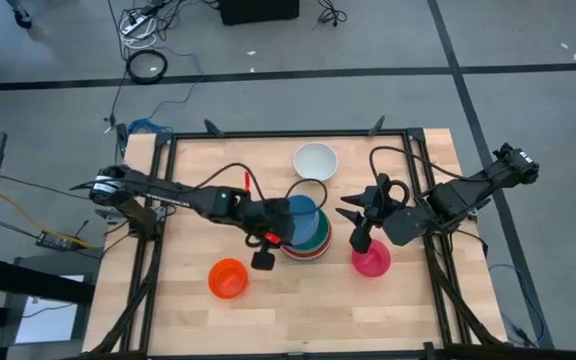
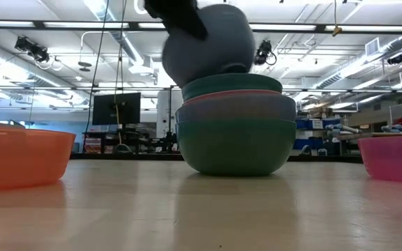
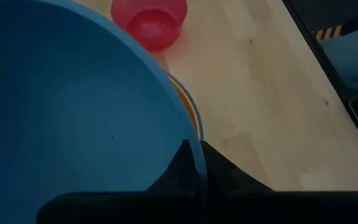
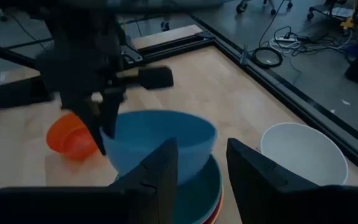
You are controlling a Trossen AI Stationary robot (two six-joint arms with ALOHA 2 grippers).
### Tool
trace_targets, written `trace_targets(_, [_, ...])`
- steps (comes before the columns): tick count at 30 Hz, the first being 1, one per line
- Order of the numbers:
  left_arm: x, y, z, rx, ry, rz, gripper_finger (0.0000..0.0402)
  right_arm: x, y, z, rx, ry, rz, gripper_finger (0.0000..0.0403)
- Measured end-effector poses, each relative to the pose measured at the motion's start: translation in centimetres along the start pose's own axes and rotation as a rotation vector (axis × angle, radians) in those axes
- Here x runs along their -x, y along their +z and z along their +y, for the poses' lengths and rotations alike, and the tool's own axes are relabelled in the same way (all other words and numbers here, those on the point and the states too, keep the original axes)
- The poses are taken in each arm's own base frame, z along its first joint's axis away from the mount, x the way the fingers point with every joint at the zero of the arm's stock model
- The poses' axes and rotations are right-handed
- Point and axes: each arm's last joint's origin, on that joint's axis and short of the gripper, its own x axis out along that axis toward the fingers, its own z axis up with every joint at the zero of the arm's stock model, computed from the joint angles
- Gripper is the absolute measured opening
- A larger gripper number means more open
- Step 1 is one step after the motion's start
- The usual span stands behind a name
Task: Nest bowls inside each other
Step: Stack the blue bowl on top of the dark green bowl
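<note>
The left gripper (image 1: 271,238), clamped on the rim of the blue bowl (image 1: 302,215), holds it tilted atop the stack (image 1: 308,247). Next it likely needs levelling and release. The right gripper (image 1: 360,222) waits open beside the stack.

place: lab | evidence: monitor (image 2: 117,108), ceiling strip lights (image 2: 103,10), floor cables (image 1: 146,25)

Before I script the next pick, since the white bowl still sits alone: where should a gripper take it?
Grip the white bowl by its rim, coming straight down from above with one finger inside and one outside. It stands upright, mouth open, apart from the stack, and its rounded wall offers no flat sides to pinch.
</note>
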Motion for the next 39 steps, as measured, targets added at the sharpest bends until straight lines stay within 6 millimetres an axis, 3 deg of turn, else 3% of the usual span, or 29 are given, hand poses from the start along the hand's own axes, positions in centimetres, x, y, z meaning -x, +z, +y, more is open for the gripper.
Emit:
trace_targets(8, [-2.5,-0.4,0.2,0.029,0.004,0.035,0.0023,0.0,0.0,0.1,-0.009,0.024,0.015,0.0128])
trace_targets(15, [-2.4,-0.2,0.3,0.050,0.039,0.036,0.0074,0.0,-0.1,0.1,-0.015,0.044,0.029,0.0128])
trace_targets(27, [0.4,2.9,-0.1,0.033,0.038,-0.013,0.0178,-0.3,-0.3,-0.5,-0.014,-0.016,0.045,0.0128])
trace_targets(32, [2.6,4.2,-0.9,-0.005,0.062,0.007,0.0194,-1.5,-0.3,-2.5,-0.029,-0.152,0.095,0.0128])
trace_targets(39, [4.8,3.9,-2.0,-0.008,0.260,0.157,0.0195,-4.2,0.7,-6.6,-0.105,-0.300,0.168,0.0128])
